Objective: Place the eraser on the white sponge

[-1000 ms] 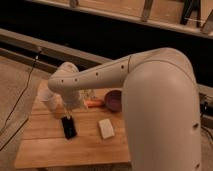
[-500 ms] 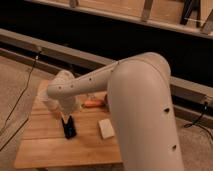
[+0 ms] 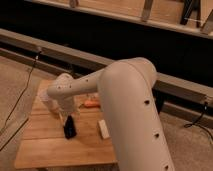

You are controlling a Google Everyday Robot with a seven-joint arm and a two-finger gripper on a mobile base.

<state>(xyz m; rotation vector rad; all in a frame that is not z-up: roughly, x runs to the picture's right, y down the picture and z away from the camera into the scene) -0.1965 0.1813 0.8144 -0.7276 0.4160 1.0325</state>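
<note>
The black eraser (image 3: pixel 70 128) lies flat on the wooden table (image 3: pixel 45 150), left of centre. The cream-white sponge (image 3: pixel 104 128) lies a little to its right, partly behind my arm. My gripper (image 3: pixel 65 116) hangs from the white wrist directly above the eraser's far end, very close to it or touching it. The big white arm crosses the right half of the view and hides the table's right part.
An orange object (image 3: pixel 91 104) lies at the table's far side, behind the eraser. A white cup (image 3: pixel 48 103) stands at the far left, mostly behind my wrist. A dark wall and a metal rail run behind the table.
My arm has moved down, bringing the gripper closer to the eraser. The dark red bowl at the back right is now hidden by the arm. The eraser and sponge have not moved.
</note>
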